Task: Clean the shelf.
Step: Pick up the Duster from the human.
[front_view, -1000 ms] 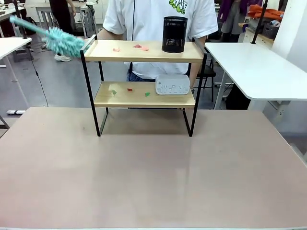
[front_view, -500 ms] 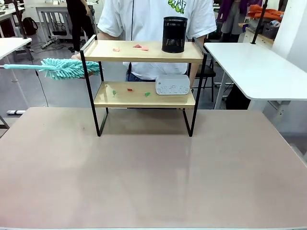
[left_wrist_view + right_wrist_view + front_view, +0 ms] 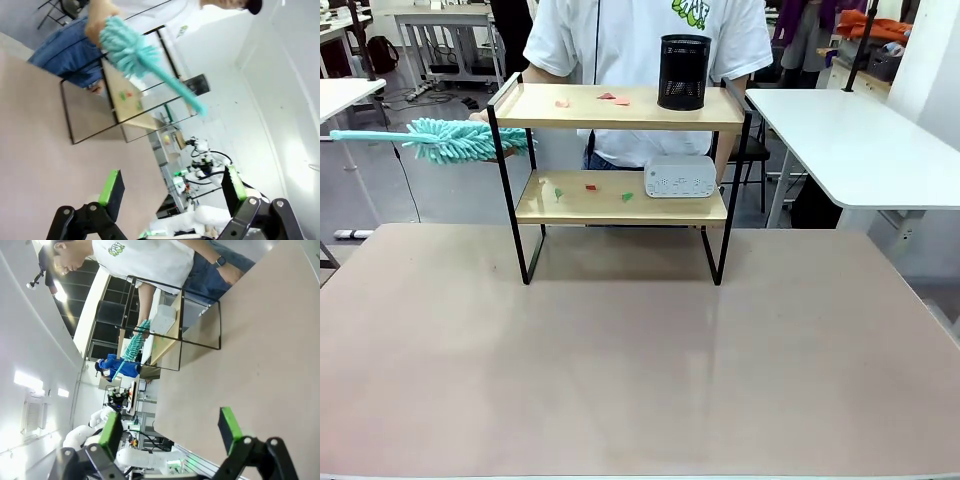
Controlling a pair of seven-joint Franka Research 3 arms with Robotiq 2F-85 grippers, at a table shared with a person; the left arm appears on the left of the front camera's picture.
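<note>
Here, shelf point(image 3: 620, 118) upright, long axis left-right

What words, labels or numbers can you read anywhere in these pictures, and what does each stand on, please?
No text can be read in full.
Green print on the person's white shirt: cut off at the picture's top edge, unreadable.
Small marks on the white box on the lower board of the shelf: too small to read.
Black mesh cup: no print seen.

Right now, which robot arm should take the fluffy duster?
Probably the left. The duster sticks out past the shelf at its left end, handle pointing toward that side, and the left gripper is open and faces it.
</note>
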